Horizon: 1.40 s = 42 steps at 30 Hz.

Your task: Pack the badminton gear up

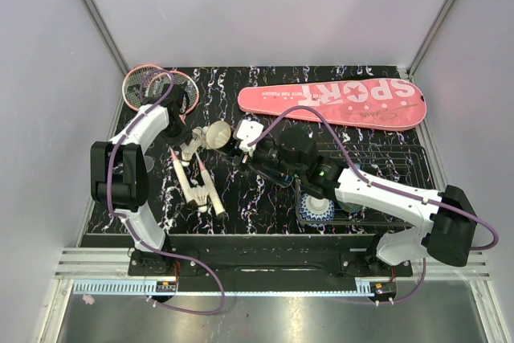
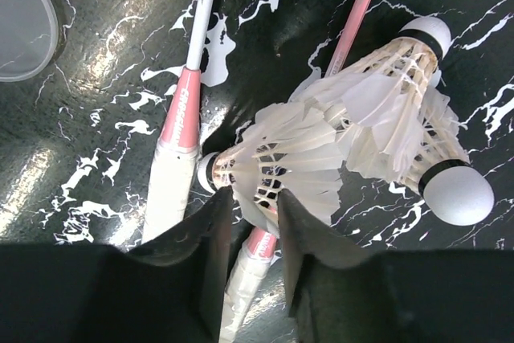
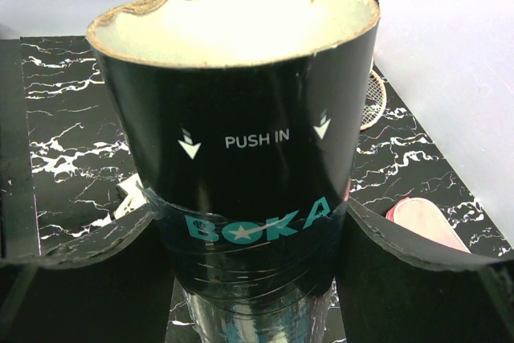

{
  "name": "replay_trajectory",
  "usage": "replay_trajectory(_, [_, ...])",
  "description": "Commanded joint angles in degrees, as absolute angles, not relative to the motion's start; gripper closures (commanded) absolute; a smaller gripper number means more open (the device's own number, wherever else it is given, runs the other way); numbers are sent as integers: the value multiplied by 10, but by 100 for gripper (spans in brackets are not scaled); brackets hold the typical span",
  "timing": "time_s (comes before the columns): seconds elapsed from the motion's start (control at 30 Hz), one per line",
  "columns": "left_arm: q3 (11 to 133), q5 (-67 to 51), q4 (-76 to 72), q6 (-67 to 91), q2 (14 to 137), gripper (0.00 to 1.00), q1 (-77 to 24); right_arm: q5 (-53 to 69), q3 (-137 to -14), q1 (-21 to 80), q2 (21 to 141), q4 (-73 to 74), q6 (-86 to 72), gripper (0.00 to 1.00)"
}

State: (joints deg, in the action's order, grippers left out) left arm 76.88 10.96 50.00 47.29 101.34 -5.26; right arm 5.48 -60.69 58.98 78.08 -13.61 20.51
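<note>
In the left wrist view my left gripper (image 2: 255, 198) is closing on the feather skirt of a white shuttlecock (image 2: 289, 158) that lies across a racket's white handle (image 2: 173, 174). Two more shuttlecocks (image 2: 401, 110) lie against it to the right. In the top view the left gripper (image 1: 186, 147) sits over the two pink rackets (image 1: 152, 87). My right gripper (image 3: 249, 222) is shut on the long black tube (image 3: 241, 142), whose open cream mouth (image 1: 218, 136) points toward the shuttlecocks. The pink SPORT cover (image 1: 333, 102) lies flat at the back right.
A black wire basket (image 1: 385, 170) stands at the right under the right arm, with a patterned bowl (image 1: 316, 210) in it. A clear round lid (image 2: 20, 30) lies left of the rackets. White walls close in the back and both sides.
</note>
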Motion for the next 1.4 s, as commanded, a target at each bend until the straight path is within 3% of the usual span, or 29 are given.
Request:
replay_trajectory(0.0, [769, 126, 483, 469, 991, 73, -54, 51, -616, 587, 764, -168, 209, 63])
replay_trajectory(0.03, [768, 126, 488, 468, 984, 79, -55, 51, -616, 586, 764, -168, 209, 63])
replay_trajectory(0.07, [767, 124, 490, 468, 966, 92, -55, 52, -616, 586, 765, -168, 209, 63])
replay_trajectory(0.13, [760, 127, 497, 461, 934, 100, -54, 54, -616, 586, 766, -169, 208, 63])
replay_trajectory(0.3, [737, 99, 516, 404, 746, 100, -54, 59, -618, 586, 781, -166, 214, 63])
replay_trajectory(0.57, [656, -242, 318, 326, 425, 100, -54, 80, -624, 586, 797, -164, 214, 63])
replay_trajectory(0.83, [671, -397, 311, 294, 378, 100, -56, 91, -621, 586, 795, -164, 221, 63])
replay_trajectory(1.37, [758, -396, 431, 208, 434, 100, -56, 152, -586, 586, 771, -206, 238, 64])
